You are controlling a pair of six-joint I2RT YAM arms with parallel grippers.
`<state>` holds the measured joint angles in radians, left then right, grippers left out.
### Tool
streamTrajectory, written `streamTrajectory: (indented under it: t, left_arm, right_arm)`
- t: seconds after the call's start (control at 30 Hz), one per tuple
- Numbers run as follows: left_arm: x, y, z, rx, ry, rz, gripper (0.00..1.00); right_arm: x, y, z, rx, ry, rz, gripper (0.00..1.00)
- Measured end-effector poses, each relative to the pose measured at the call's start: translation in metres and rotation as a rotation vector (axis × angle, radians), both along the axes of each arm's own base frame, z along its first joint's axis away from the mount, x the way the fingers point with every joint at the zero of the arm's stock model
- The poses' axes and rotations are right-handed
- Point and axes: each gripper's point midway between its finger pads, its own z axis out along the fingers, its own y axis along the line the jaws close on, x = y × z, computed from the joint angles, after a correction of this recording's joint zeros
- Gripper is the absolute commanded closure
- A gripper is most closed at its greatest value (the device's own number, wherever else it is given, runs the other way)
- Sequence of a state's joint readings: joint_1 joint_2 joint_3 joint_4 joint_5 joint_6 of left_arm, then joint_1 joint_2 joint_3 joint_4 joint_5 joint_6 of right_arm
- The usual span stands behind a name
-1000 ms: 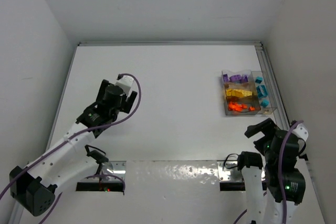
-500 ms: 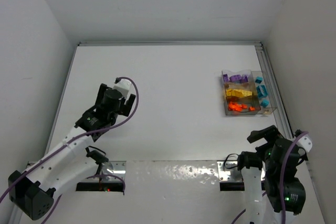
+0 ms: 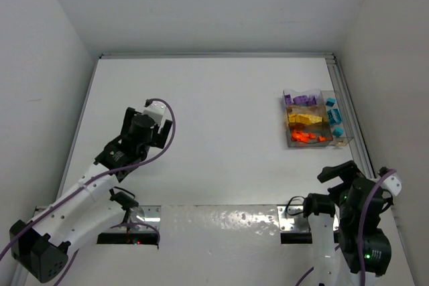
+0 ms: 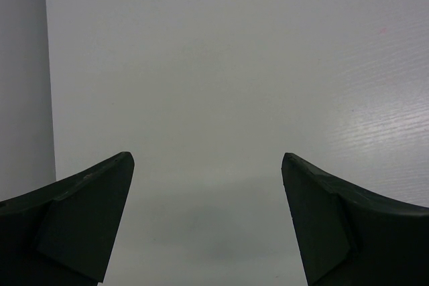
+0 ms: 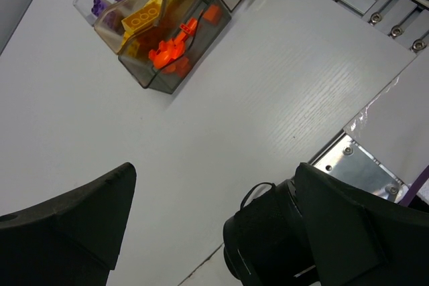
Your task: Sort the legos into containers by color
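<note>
The containers sit at the right side of the white table in the top view, just beside the metal rail along the table's right edge. It is one clear box with see-through walls. Three of its compartments are stacked up and down the frame, each with its long side running left to right, and a fourth runs along the right-hand side next to the rail. The legos all lie inside it, sorted by colour: purple in the top compartment, yellow in the middle, orange at the bottom, teal in the right-hand strip.

In the right wrist view the box lies in the upper left, turned on a diagonal. Its orange end points toward the lower middle of the frame and its purple end runs off the top edge. The round studs on the yellow bricks show there, but they are too small for any lettering to be read.

The left gripper is at the left of the top view, well apart from the box, with its fingers spread wide over bare table and nothing between them. The right gripper is at the lower right of the top view, near the box but below it in the frame. Its fingers are also spread wide and hold nothing.
</note>
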<state>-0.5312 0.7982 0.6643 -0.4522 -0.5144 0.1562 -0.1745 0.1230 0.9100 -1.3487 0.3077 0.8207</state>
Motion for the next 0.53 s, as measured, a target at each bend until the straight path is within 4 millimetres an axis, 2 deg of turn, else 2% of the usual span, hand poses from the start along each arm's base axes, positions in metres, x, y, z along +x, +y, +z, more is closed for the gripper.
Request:
streamTrajectory:
  t: [0.53]
  left_arm:
    - [0.0000,0.0004,0.0000,-0.002,-0.001,0.004,0.09]
  right_arm:
    - [-0.0016,-0.0037,0.0065,0.007,-0.028,-0.041,0.01]
